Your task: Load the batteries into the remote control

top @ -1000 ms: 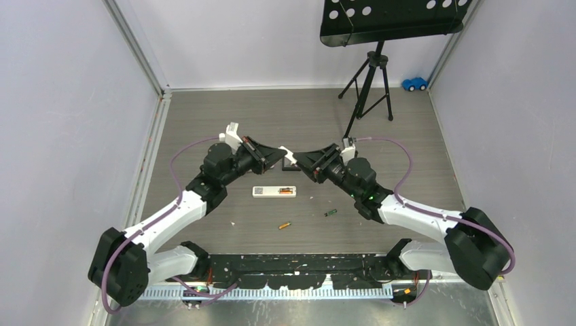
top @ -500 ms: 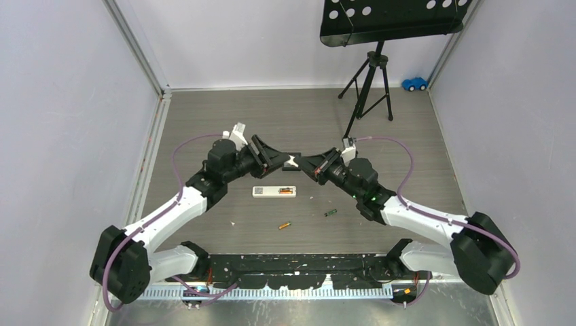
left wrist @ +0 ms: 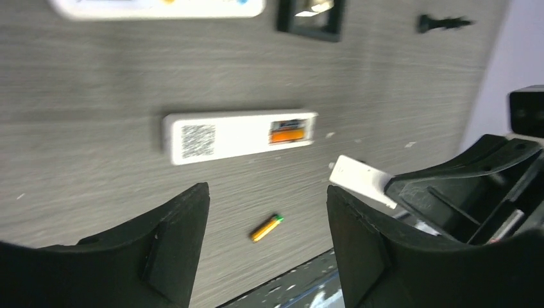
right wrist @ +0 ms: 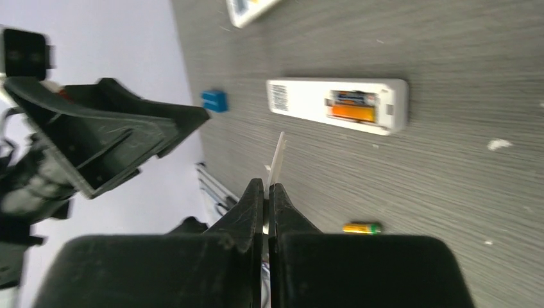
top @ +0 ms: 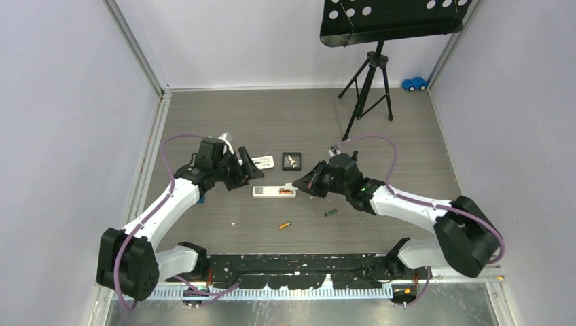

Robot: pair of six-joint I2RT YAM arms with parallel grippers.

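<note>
The remote control (top: 274,191) lies back-up at the table's middle, its battery bay open. An orange battery (left wrist: 287,133) sits in that bay (right wrist: 351,113). A loose orange battery (top: 284,225) and a green-and-black battery (top: 330,212) lie nearer the arms. My right gripper (top: 297,185) is shut on a thin white cover plate (right wrist: 277,160), just off the remote's right end. My left gripper (top: 248,173) hangs open and empty at the remote's upper left. In the left wrist view, the loose battery (left wrist: 266,227) shows on the table between the open fingers.
A longer white remote (top: 261,161) and a small black tray (top: 292,160) lie just behind the remote control. A black peg (left wrist: 442,23) sits further back. A music stand's tripod (top: 370,88) and a blue toy car (top: 414,83) are at the far right.
The grippers met in mid air over the tray. The left one opened and drew back left; the right one shut on the white plate and dropped toward the remote's right end.
</note>
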